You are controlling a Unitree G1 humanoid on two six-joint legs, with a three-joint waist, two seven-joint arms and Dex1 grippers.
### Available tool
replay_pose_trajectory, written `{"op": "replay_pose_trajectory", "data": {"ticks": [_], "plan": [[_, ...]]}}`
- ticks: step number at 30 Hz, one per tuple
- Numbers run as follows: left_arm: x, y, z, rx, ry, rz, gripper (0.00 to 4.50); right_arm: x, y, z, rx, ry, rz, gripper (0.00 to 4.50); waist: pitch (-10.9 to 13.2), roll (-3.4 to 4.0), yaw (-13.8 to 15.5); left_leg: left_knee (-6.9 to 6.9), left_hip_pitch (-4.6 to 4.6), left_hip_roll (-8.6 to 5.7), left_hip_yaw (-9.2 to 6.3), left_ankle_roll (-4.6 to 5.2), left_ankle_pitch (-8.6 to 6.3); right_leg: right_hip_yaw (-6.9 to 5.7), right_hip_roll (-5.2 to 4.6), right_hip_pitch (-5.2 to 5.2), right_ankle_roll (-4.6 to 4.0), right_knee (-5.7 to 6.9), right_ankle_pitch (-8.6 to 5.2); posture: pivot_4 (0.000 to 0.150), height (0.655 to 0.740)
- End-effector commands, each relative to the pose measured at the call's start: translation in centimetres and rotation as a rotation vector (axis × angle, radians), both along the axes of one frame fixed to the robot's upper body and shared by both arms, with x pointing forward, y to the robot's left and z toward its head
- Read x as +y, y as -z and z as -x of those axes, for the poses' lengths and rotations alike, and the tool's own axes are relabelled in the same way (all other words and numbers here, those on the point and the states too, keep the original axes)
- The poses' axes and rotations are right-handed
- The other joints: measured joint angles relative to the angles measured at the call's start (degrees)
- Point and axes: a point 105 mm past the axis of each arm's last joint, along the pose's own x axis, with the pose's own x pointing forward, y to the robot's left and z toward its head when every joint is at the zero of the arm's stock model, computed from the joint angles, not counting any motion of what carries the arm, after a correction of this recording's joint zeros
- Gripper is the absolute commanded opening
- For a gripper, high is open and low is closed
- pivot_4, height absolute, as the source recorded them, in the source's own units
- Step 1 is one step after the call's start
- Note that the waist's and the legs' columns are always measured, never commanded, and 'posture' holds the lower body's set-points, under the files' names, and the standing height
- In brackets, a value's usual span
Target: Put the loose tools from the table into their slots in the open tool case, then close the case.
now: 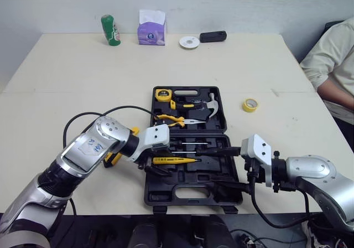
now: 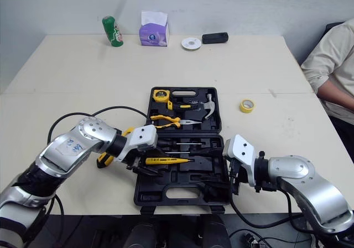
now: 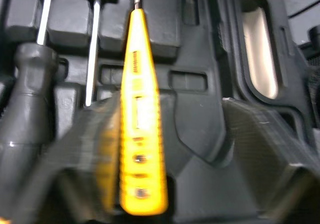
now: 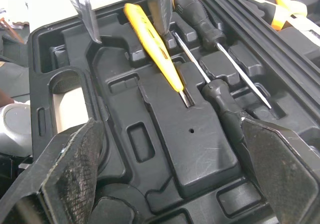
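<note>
Left gripper (image 1: 157, 168) is low over the near half of the open tool case (image 1: 182, 197), fingers spread apart and straddling the handle end of the yellow voltage tester (image 1: 174, 160), which lies in its slot beside a black-handled screwdriver (image 4: 197, 16); right gripper (image 1: 213, 171) sits at the case's right edge, fingers wide, gripping nothing; tape measure (image 1: 162, 94), yellow pliers (image 1: 171, 119) and hammer (image 1: 210, 105) fill the far half; a yellow-and-black tool (image 1: 112, 159) lies on the table (image 1: 66, 82), partly hidden behind the left arm; a yellow tape roll (image 1: 250, 104) rests well right of the case.
</note>
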Motion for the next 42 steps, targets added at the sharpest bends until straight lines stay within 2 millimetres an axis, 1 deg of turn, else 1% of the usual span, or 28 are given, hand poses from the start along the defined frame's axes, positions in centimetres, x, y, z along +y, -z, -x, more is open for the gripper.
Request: {"op": "replay_pose_trajectory", "data": {"ticks": [1,3,5,6,8,10,11,13,14,15,16,17,21,25,32,35,40,41,42], "plan": [[0.4,-2.1,0.3,-0.099,0.074,0.084,4.44,0.0,-0.7,0.2,-0.027,-0.018,0.000,4.50,0.00,0.00,-0.01,0.01,-0.02,0.00,-0.01,0.00,0.00,-0.01,0.00,0.00,0.00,-0.01,0.00,0.150,0.7316],[0.4,-2.3,0.4,-0.129,0.100,0.135,4.44,0.0,-0.7,0.2,-0.025,-0.018,0.000,4.50,0.00,0.00,0.02,0.02,-0.02,0.00,0.00,0.02,-0.02,-0.01,0.00,0.00,0.00,-0.01,0.00,0.150,0.7316],[0.5,-1.9,0.0,-0.143,0.077,0.215,4.44,0.0,-0.6,0.2,-0.024,-0.019,-0.001,4.50,-0.01,0.01,0.03,0.05,-0.04,0.00,-0.02,0.02,-0.02,-0.02,-0.01,0.00,0.00,-0.01,0.00,0.150,0.7316],[0.4,-1.9,-0.2,-0.114,0.043,0.299,4.20,0.1,-0.6,0.2,-0.024,-0.020,-0.002,4.50,0.00,0.01,0.05,0.06,-0.04,0.00,-0.02,0.04,-0.03,-0.02,-0.02,0.01,0.01,-0.01,0.00,0.150,0.7316],[0.1,-2.0,0.0,-0.048,0.010,0.430,3.61,0.1,-0.6,0.2,-0.024,-0.021,-0.003,4.50,0.00,0.01,0.05,0.13,-0.08,-0.01,-0.05,0.06,-0.04,-0.05,-0.03,0.01,0.04,0.00,0.02,0.150,0.7316],[0.0,-2.0,0.2,-0.008,0.000,0.497,2.80,0.1,-0.6,0.1,-0.024,-0.022,-0.003,4.50,0.00,0.00,0.00,0.20,-0.20,0.00,-0.12,0.07,-0.05,-0.11,-0.03,-0.01,0.06,-0.01,0.04,0.150,0.7316],[-0.1,-1.5,0.1,0.006,-0.019,0.522,2.41,0.1,-0.7,0.1,-0.025,-0.025,-0.003,4.50,0.00,0.00,0.01,0.22,-0.26,0.00,-0.15,0.07,-0.05,-0.14,-0.03,-0.05,0.06,-0.01,0.04,0.150,0.7316],[-0.1,-0.4,-0.2,0.010,-0.047,0.533,1.50,0.2,-0.8,0.1,-0.027,-0.029,-0.004,4.50,-0.01,0.01,-0.01,0.23,-0.28,0.00,-0.18,0.07,-0.04,-0.18,-0.03,-0.04,0.07,-0.02,0.04,0.150,0.7316],[-0.1,0.2,-0.3,0.006,-0.055,0.525,0.97,0.2,-0.8,0.0,-0.029,-0.030,-0.004,4.50,-0.01,0.01,-0.03,0.23,-0.27,-0.01,-0.17,0.07,-0.05,-0.17,-0.03,-0.04,0.08,-0.02,0.04,0.150,0.7316],[-0.2,0.7,-0.3,0.003,-0.058,0.519,0.76,0.2,-0.9,0.0,-0.030,-0.031,-0.004,4.50,-0.01,0.01,-0.04,0.23,-0.26,-0.01,-0.17,0.07,-0.05,-0.17,-0.03,-0.04,0.08,-0.02,0.04,0.150,0.7316],[-0.2,1.1,-0.4,0.003,-0.064,0.518,0.21,0.2,-0.9,0.0,-0.032,-0.032,-0.003,4.50,-0.01,0.01,-0.02,0.23,-0.26,-0.01,-0.17,0.07,-0.05,-0.17,-0.03,-0.04,0.07,-0.01,0.05,0.150,0.7316],[-0.3,1.3,-0.6,0.004,-0.073,0.518,0.03,0.2,-0.9,0.0,-0.032,-0.033,-0.003,4.50,-0.01,0.01,0.01,0.23,-0.27,-0.01,-0.17,0.07,-0.05,-0.18,-0.03,-0.04,0.08,-0.01,0.05,0.150,0.7316],[-0.4,2.7,-1.5,0.018,-0.134,0.468,0.03,0.2,-1.0,-0.1,-0.034,-0.034,0.002,4.50,-0.01,0.01,0.04,0.23,-0.30,-0.02,-0.19,0.08,-0.05,-0.20,-0.04,-0.04,0.09,-0.05,0.06,0.150,0.7316],[-0.3,3.5,-1.2,0.060,-0.145,0.413,0.03,0.2,-1.0,-0.2,-0.034,-0.036,0.004,4.50,-0.01,0.01,0.03,0.23,-0.31,-0.03,-0.20,0.10,-0.06,-0.21,-0.05,-0.04,0.10,-0.06,0.06,0.150,0.7316],[-0.2,5.0,-0.5,0.064,-0.123,0.325,0.03,0.2,-1.3,0.0,-0.029,-0.041,-0.006,4.50,-0.03,0.02,0.00,0.23,-0.26,-0.02,-0.21,0.10,-0.06,-0.20,-0.05,-0.01,0.10,-0.05,0.06,0.150,0.7316],[0.0,5.7,-0.6,0.044,-0.124,0.279,0.03,0.1,-1.3,-0.1,-0.029,-0.040,-0.004,4.50,-0.04,0.03,0.02,0.23,-0.25,-0.02,-0.21,0.10,-0.06,-0.20,-0.06,0.00,0.10,-0.05,0.06,0.150,0.7316],[0.9,8.0,-2.0,0.018,-0.216,0.124,0.03,0.1,-1.4,-0.1,-0.033,-0.041,0.000,4.50,-0.17,0.11,0.33,0.23,-0.16,-0.05,-0.22,0.13,-0.08,-0.20,-0.10,0.11,0.11,-0.06,0.07,0.150,0.7316],[1.0,8.2,-2.1,0.014,-0.220,0.108,0.03,0.0,-1.4,-0.1,-0.034,-0.040,0.001,4.50,-0.20,0.13,0.35,0.23,-0.08,-0.08,-0.23,0.16,-0.09,-0.20,-0.12,0.18,0.13,-0.06,0.08,0.150,0.7316],[1.0,8.4,-1.6,0.030,-0.195,0.100,0.03,0.0,-1.4,-0.1,-0.033,-0.039,0.001,4.50,-0.21,0.14,0.36,0.23,0.00,-0.08,-0.22,0.19,-0.12,-0.19,-0.14,0.27,0.14,-0.07,0.08,0.150,0.7316]]}}
